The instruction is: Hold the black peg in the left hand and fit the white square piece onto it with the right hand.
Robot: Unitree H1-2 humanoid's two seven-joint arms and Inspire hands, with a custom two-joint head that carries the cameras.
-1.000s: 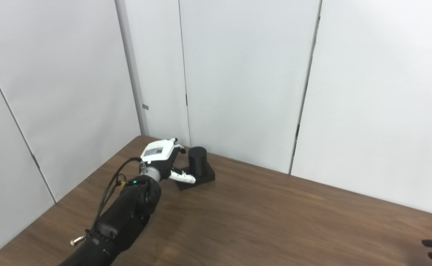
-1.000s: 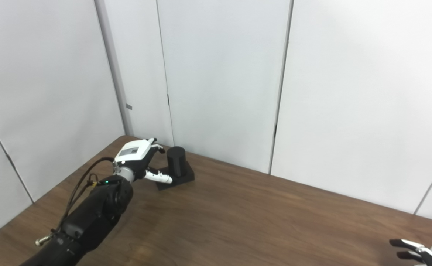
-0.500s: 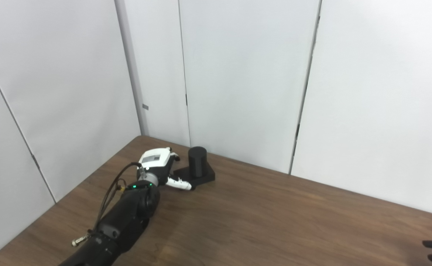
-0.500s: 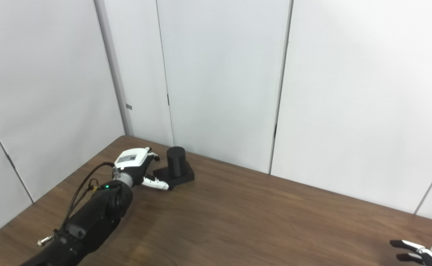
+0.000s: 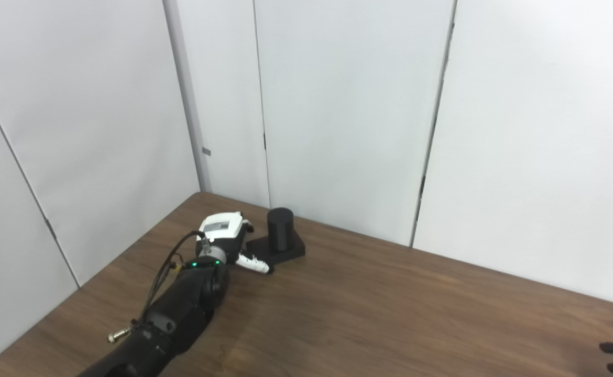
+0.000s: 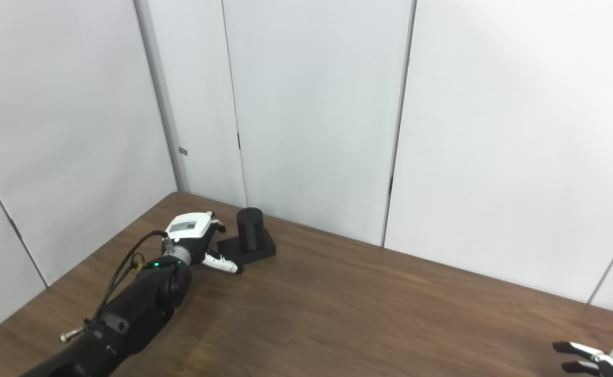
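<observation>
Black peg [image 5: 280, 229] stands upright just beyond my left hand [image 5: 225, 236], whose spread fingers [image 5: 254, 263] hold nothing; grasp not yet made; right hand [image 6: 589, 357] barely visible, state unclear; I see no white piece on the desk [image 5: 390, 309].

Black left arm [image 5: 181, 309] with looped cable, green light, and white-backed left robot hand [image 5: 226, 236].

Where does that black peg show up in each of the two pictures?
Left eye view: the black peg stands left of centre, near the table's far edge, just right of the left hand.
Right eye view: the peg sits further left in the picture, again beside that hand.
Shared landmark: the dark vertical wall seam that runs down just behind the peg.
</observation>
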